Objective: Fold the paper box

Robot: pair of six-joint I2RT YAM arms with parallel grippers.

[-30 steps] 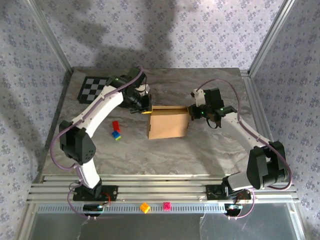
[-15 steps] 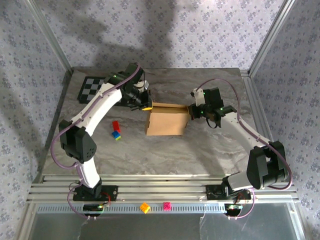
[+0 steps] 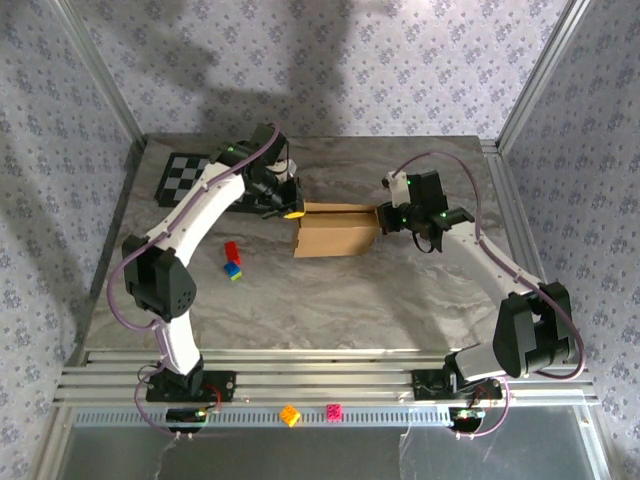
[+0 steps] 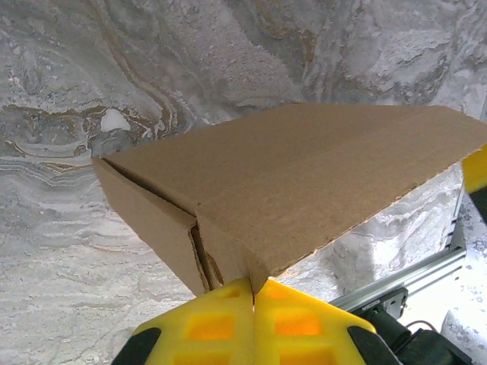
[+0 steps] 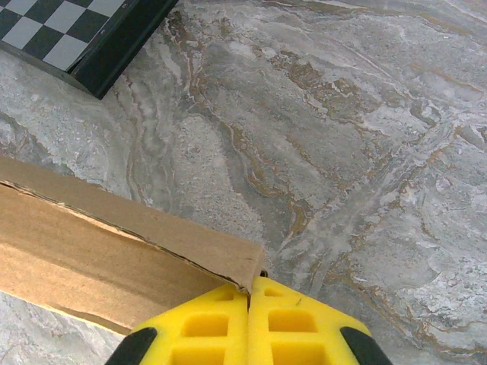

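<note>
Left gripper (image 3: 292,212) is clamped on the far-left corner of the plain tan cardboard box (image 3: 335,238); right gripper (image 3: 383,218) is clamped on its far-right corner, over the grey marbled bench (image 3: 350,300).

place: robot lab | signs: aluminium rail frame (image 3: 320,385), patterned enclosure walls (image 3: 420,70)

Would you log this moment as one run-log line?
left hand: shut on paper box corner | right hand: shut on its other end

The paper box (image 3: 335,238) is plain tan, the table (image 3: 330,300) grey-veined marble, the mat (image 3: 185,178) black-and-white checkered.
</note>
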